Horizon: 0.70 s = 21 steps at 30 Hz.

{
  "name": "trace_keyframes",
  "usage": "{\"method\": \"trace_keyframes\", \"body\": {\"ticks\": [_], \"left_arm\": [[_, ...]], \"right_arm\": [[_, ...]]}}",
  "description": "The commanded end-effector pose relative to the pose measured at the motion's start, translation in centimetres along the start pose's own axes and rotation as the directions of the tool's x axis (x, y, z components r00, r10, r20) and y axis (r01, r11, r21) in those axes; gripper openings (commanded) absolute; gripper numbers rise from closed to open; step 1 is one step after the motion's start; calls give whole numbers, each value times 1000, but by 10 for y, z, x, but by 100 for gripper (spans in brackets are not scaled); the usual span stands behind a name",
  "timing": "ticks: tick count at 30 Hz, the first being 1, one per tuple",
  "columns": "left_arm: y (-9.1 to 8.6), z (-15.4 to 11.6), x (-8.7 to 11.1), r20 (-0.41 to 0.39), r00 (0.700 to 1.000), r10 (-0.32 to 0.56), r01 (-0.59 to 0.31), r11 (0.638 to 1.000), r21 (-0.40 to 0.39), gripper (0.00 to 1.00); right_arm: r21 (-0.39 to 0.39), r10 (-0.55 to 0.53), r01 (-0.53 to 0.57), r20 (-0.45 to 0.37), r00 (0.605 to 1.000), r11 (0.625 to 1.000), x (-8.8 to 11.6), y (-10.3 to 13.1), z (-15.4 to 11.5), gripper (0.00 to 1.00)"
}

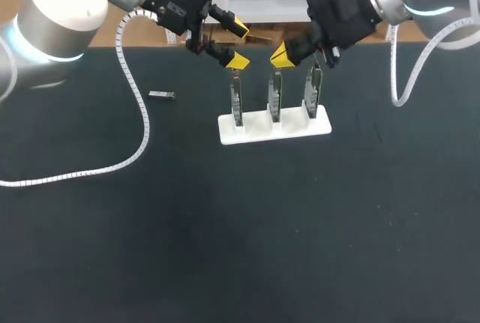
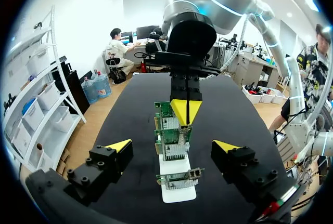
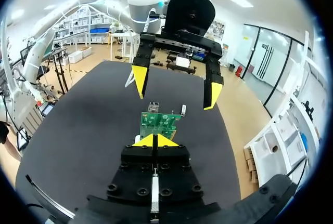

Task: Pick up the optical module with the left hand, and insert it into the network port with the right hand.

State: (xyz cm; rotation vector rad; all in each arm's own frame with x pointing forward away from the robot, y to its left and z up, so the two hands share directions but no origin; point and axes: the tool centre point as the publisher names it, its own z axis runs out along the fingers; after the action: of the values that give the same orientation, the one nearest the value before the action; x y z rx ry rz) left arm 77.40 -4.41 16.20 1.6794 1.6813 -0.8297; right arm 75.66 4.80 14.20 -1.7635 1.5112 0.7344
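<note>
The optical module (image 1: 161, 95), a small silver bar, lies on the black table left of the stand; in the right wrist view the module (image 3: 183, 110) shows beyond the cards. A white stand (image 1: 247, 134) holds three upright network cards (image 1: 275, 98). My left gripper (image 1: 238, 44) hovers open above the leftmost card, nothing between its fingers; from its own wrist the cards (image 2: 169, 146) stand between its tips (image 2: 173, 146). My right gripper (image 1: 281, 55) is shut and empty just above the middle card (image 3: 156, 124), facing the left gripper (image 3: 176, 86).
A white coiled cable (image 1: 142, 124) from the left arm trails across the table's left side, near the module. Another coiled cable (image 1: 397, 76) hangs from the right arm. Black mat (image 1: 300, 233) spreads in front of the stand.
</note>
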Motion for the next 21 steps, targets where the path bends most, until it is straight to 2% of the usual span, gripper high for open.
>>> {"method": "trace_keyframes", "body": {"ticks": [1, 10, 21], "left_arm": [[0, 0, 0, -3, 1000, -1, 1, 1000, -1, 100], [0, 0, 0, -3, 1000, -1, 1, 1000, -1, 100], [0, 0, 0, -3, 1000, -1, 1, 1000, -1, 100]], "right_arm": [[-5, -1, 1, 3, 1000, 1000, 7, -2, 4, 0], [-13, 3, -3, 13, 1000, 1000, 11, -3, 8, 0], [14, -73, 72, 14, 997, 997, -12, -4, -9, 0]]}}
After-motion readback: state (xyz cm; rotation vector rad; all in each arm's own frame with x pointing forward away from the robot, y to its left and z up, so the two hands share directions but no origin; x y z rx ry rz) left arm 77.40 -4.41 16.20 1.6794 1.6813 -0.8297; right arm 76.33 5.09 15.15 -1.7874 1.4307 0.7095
